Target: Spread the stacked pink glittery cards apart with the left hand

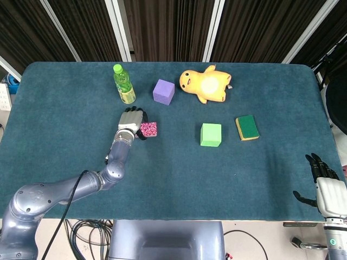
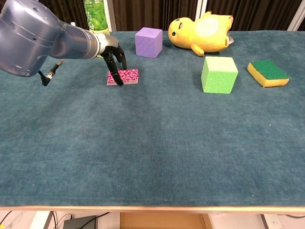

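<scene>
Left hand [image 2: 112, 53] seemingly touches pink cards [image 2: 127, 76] on teal table [image 2: 157, 143].

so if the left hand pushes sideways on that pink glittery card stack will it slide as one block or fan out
Probably it fans partly: the pink glittery cards look like a thin, loose stack on the napped table cloth, which likely grips the bottom card. The left hand has fingertips on the stack's left part, so upper cards should shift first. They look light.
</scene>
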Motion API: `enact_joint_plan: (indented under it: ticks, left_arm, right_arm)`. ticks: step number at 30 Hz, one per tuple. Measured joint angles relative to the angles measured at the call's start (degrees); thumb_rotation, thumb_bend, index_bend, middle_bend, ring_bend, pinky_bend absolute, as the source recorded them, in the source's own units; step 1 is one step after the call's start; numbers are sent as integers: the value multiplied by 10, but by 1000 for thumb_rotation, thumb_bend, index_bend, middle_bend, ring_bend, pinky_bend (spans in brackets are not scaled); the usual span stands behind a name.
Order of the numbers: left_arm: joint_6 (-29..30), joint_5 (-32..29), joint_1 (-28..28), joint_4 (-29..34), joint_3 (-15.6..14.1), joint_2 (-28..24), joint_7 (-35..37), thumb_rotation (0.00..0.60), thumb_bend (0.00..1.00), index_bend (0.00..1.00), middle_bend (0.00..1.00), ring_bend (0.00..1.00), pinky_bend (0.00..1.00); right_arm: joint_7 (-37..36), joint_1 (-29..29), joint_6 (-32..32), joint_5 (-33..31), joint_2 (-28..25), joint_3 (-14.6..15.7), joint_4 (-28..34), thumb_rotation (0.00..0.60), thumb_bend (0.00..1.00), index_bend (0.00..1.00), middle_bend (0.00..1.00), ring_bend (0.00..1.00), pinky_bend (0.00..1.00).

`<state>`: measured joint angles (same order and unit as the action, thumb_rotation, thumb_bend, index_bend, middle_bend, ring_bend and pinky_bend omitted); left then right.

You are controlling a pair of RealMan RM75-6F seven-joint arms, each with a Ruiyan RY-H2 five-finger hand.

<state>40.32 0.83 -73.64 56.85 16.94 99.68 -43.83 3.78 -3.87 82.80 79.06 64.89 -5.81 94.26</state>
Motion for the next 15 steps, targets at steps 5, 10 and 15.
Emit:
enact_joint_plan:
  ticks: [5, 10, 15]
  left_arm:
    - [-3, -9, -3, -9, -1, 4, -8, 600, 168, 430, 203, 50, 27]
    - [-5, -13, -4, -12, 2, 6, -11, 600, 185, 450, 207, 50, 26]
    - [-7, -14, -5, -22, 1, 8, -13, 600, 187, 442, 203, 50, 21]
  right_arm:
    - [0, 0, 0, -1, 0, 0, 0, 600, 144, 77, 43, 124, 226]
    - [0, 0, 0, -2, 0, -1, 1, 600, 144, 77, 43, 124, 226]
    - [-1, 0, -2, -2, 0, 0, 1, 600, 147, 77, 43, 124, 226]
